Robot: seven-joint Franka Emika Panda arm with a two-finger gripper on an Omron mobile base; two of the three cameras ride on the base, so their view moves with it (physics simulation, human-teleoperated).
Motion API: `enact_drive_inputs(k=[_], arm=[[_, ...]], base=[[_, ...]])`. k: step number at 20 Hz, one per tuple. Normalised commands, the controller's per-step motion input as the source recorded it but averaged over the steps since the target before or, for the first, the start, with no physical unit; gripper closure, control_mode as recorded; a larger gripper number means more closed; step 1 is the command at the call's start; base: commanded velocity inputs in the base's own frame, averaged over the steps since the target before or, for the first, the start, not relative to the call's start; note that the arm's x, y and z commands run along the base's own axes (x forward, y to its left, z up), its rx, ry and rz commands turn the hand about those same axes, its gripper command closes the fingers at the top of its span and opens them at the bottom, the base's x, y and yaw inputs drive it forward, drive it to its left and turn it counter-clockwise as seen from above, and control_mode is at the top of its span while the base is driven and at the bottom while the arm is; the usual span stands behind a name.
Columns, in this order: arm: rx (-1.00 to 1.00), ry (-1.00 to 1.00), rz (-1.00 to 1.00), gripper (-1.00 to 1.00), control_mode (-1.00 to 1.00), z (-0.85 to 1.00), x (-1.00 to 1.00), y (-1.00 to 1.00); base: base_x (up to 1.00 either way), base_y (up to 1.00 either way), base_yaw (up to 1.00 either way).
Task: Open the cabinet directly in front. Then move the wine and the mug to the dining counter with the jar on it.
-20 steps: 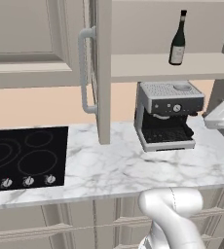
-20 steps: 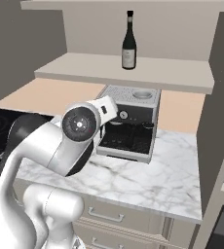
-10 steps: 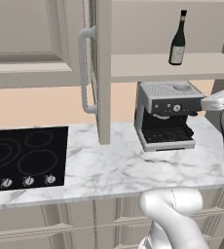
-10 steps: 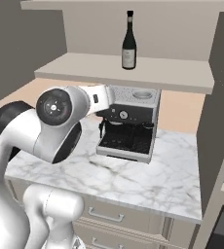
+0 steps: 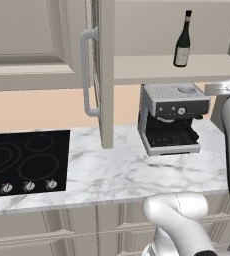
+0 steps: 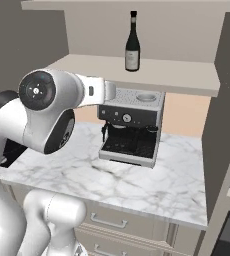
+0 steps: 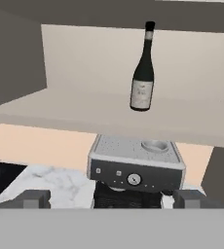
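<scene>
one black cooktop with four knobs sits at the left of the marble surface. one cabinet stands open, its door edge-on with one curved silver handle. one wine bottle stands upright on the cabinet's lower shelf, right of centre. one espresso machine sits on the surface directly below the shelf. the arm is bent, forearm level at machine height. the gripper is released, fingers spread wide, holding nothing, facing the machine, wine above.
</scene>
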Motion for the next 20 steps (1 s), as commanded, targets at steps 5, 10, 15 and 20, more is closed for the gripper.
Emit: enact_drive_inputs(k=[5, 10, 15, 20], arm=[[0.14, 0.02, -0.05, -1.0, -1.0, 0.4, 0.0, -0.01], [0.17, 0.0, -0.04, -1.0, -1.0, 0.43, 0.0, -0.06], [0.17, 0.0, -0.07, -1.0, -1.0, 0.39, 0.0, 0.0], [0.12, 0.0, -0.08, -1.0, -1.0, 0.05, 0.02, 0.0]], base=[[0.0, 0.0, 0.0], [0.0, 0.0, 0.0], [0.0, 0.0, 0.0], [0.0, 0.0, 0.0]])
